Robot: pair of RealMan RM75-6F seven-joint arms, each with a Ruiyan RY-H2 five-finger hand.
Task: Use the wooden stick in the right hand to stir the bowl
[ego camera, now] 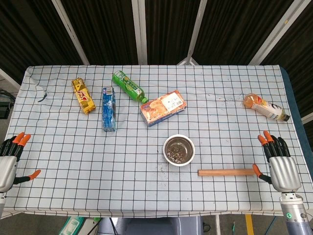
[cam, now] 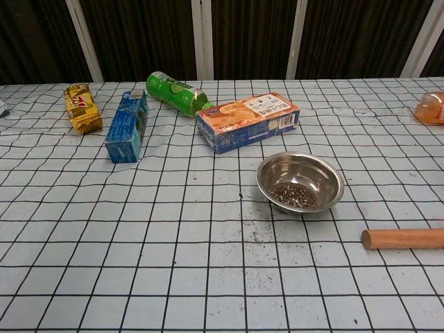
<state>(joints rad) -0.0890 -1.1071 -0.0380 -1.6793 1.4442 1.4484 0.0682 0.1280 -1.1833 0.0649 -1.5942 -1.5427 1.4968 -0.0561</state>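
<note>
A small metal bowl (ego camera: 179, 150) (cam: 300, 182) with dark crumbs in it stands on the checked tablecloth, right of centre. The wooden stick (ego camera: 226, 172) (cam: 403, 238) lies flat on the cloth just right of and nearer than the bowl, pointing left to right. My right hand (ego camera: 279, 161) hovers at the table's right edge, open, its thumb close to the stick's right end; whether it touches I cannot tell. At the left edge hovers my left hand (ego camera: 11, 159), fingers apart and holding nothing. Neither hand shows in the chest view.
Behind the bowl lie an orange-and-blue box (ego camera: 163, 108) (cam: 247, 121), a green bottle (ego camera: 129, 86) (cam: 177, 92), a blue packet (ego camera: 109, 108) (cam: 127, 125) and a yellow packet (ego camera: 83, 95) (cam: 82, 107). A pale orange bottle (ego camera: 265, 106) (cam: 431, 108) lies at the far right. Loose crumbs dot the cloth near the bowl.
</note>
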